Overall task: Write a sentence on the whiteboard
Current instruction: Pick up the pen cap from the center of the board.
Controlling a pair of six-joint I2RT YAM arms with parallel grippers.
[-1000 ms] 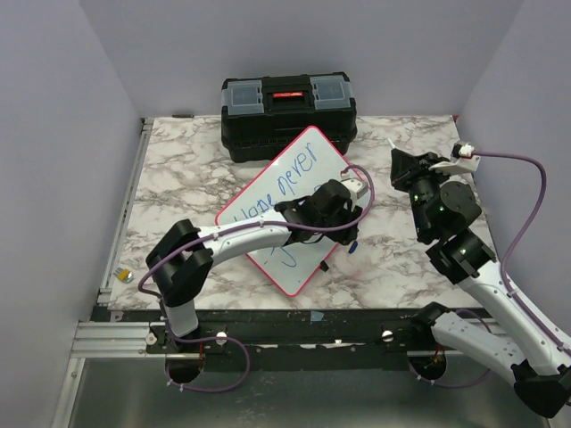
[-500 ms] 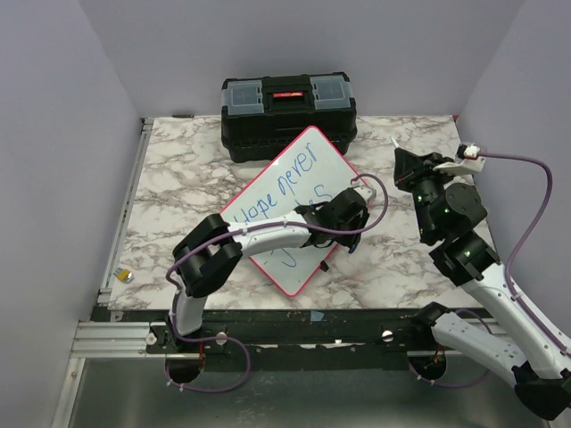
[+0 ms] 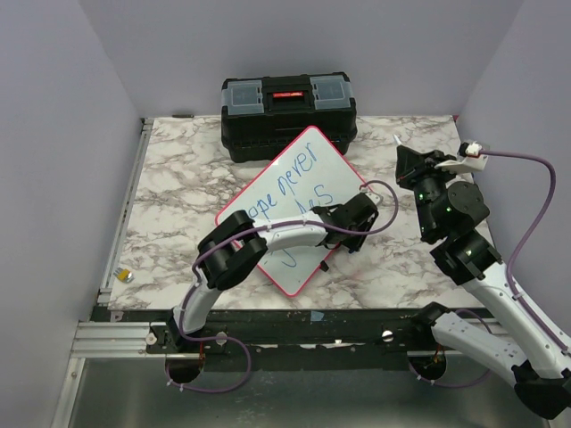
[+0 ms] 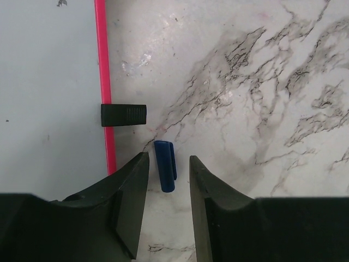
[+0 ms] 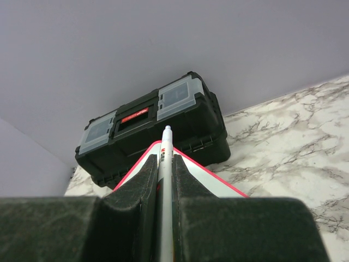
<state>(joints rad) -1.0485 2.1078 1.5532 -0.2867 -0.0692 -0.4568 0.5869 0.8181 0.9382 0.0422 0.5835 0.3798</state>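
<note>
The whiteboard (image 3: pixel 299 174) lies askew at the centre of the overhead view, just below the toolbox (image 3: pixel 287 111). The left gripper (image 4: pixel 168 161), fingers apart, holds nothing and hangs over what looks like a blue cap (image 4: pixel 165 173). The right gripper (image 5: pixel 163 169) clamps a marker (image 5: pixel 166 143).

whiteboard (image 3: pixel 303 169): one
toolbox (image 3: pixel 288 114): one, black
pen (image 5: pixel 165 158): one
blue cap (image 4: pixel 165 165): one
small yellow thing (image 3: pixel 126 275): one
my grippers: two, the left gripper (image 4: pixel 168 161) and the right gripper (image 5: pixel 163 164)
</note>
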